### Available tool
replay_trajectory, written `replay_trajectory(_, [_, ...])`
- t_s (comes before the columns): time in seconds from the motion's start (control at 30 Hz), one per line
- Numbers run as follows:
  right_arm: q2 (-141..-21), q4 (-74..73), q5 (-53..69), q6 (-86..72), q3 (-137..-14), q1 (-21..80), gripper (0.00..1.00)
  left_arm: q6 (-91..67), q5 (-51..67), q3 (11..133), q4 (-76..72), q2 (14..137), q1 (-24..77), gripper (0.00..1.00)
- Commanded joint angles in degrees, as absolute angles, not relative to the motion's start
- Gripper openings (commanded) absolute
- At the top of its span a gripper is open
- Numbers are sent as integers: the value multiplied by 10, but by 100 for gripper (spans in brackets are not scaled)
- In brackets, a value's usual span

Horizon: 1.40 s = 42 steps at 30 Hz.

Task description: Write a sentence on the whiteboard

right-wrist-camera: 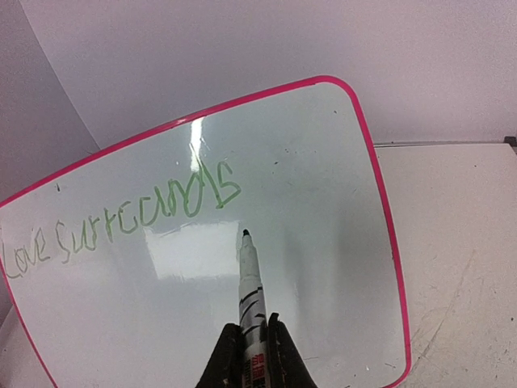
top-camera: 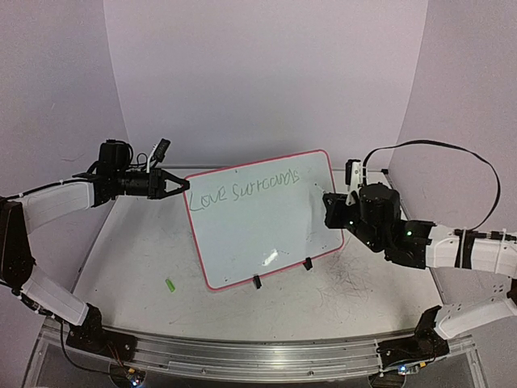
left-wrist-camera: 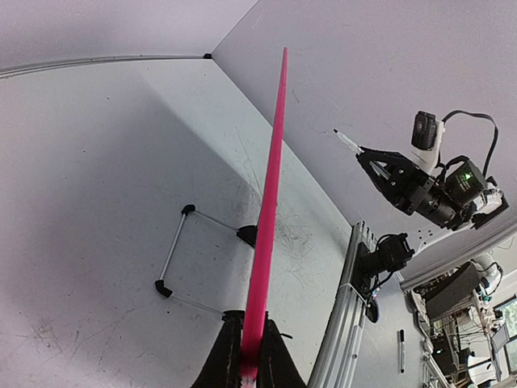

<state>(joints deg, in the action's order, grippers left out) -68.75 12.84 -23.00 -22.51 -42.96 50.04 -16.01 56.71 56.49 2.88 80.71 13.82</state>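
Propped whiteboard [top-camera: 266, 242] on clip feet [top-camera: 257, 282] mid-table [top-camera: 137, 267]; left gripper [top-camera: 181, 187] clamped on its edge; right gripper [right-wrist-camera: 246, 349] closed around a marker [right-wrist-camera: 250, 279], tip just below the sentence [right-wrist-camera: 121, 218]; risk: hard tip pressure may topple the whiteboard or slip it from the clamp.
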Motion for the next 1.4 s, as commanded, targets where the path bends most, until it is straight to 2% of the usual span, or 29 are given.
replay_trajectory(0.0, [-713,149,-223,-210,-459,501,0,-169,553,561,18,811,138,5])
replay_trajectory(0.27, [-706,140,-263,-195,-451,499,0,-169,554,562,17,816,138,4])
replay_trajectory(0.4, [-714,130,-223,-174,-473,497,0,-170,556,562,17,813,138,4])
replay_trajectory(0.47, [-733,129,-187,-154,-488,508,0,-170,555,562,17,810,138,4])
replay_trajectory(0.8, [-892,149,-194,-93,-622,660,0,-170,554,560,17,806,138,3])
replay_trajectory(1.07, [-1002,145,-188,-87,-713,699,0,-171,554,561,17,810,138,3])
replay_trajectory(1.37, [-1057,137,-180,-87,-748,711,0,-171,554,561,17,811,139,2])
